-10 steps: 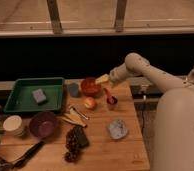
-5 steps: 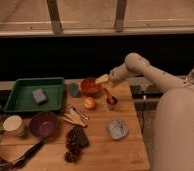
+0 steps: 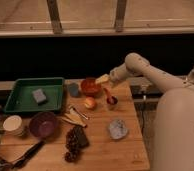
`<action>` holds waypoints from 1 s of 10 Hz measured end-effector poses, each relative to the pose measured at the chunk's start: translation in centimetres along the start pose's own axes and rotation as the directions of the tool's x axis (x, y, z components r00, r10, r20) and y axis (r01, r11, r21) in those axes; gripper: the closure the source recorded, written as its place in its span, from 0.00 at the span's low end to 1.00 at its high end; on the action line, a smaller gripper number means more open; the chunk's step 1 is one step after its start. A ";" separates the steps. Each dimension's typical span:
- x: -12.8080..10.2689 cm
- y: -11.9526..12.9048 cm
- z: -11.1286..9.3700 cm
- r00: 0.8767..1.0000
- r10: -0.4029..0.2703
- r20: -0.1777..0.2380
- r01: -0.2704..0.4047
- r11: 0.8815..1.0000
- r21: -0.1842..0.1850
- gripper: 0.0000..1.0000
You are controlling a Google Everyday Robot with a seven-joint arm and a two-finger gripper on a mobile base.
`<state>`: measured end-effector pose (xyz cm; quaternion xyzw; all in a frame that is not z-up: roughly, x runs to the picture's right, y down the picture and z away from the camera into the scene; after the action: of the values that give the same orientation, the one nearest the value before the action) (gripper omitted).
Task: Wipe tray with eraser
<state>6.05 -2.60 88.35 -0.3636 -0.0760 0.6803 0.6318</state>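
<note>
Gripper is upper middle of frame, at the end of the white arm reaching in from the right. It hangs over the right rim of the orange bowl at the back of the wooden table. Jaws spread wide, nothing between them, no contact with either task item.

Tray: green, flat on the table, left of frame, well left of the gripper. 1 grey-blue block lies inside it, roughly centre. A 2nd bluish block sits on the table between the tray's right rim and the orange bowl.

Eraser: dark block, lower middle of frame, flat on the table. It is touching or just beside the brown knobbly cluster on its lower left, can't tell which. Outside the tray, well apart from the gripper.

Rest of the table:
- apple just below the orange bowl
- small red item right of the apple, can't tell what it is
- purple bowl below the tray
- pale cup left of that bowl
- loose utensils between purple bowl and apple
- crumpled pale packet right of the eraser
- dark utensil at lower left

Robot body fills the right edge.
</note>
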 end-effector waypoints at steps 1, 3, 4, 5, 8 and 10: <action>0.0 0.0 0.0 1.000 0.000 0.000 0.000 1.000 0.000 0.29; 0.0 0.0 0.0 1.000 0.000 0.000 0.000 1.000 0.000 0.29; 0.0 0.0 0.0 1.000 0.000 0.000 0.000 1.000 0.000 0.29; -0.1 0.0 0.0 1.000 -0.001 -0.002 0.001 1.000 0.003 0.29; 0.4 -0.3 -0.8 0.997 0.011 -0.081 -0.002 0.993 0.116 0.29; 1.7 -1.6 -4.1 0.998 0.020 -0.066 -0.007 0.982 0.191 0.29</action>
<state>9.90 -2.20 85.61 -0.3247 0.0137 0.6762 0.6612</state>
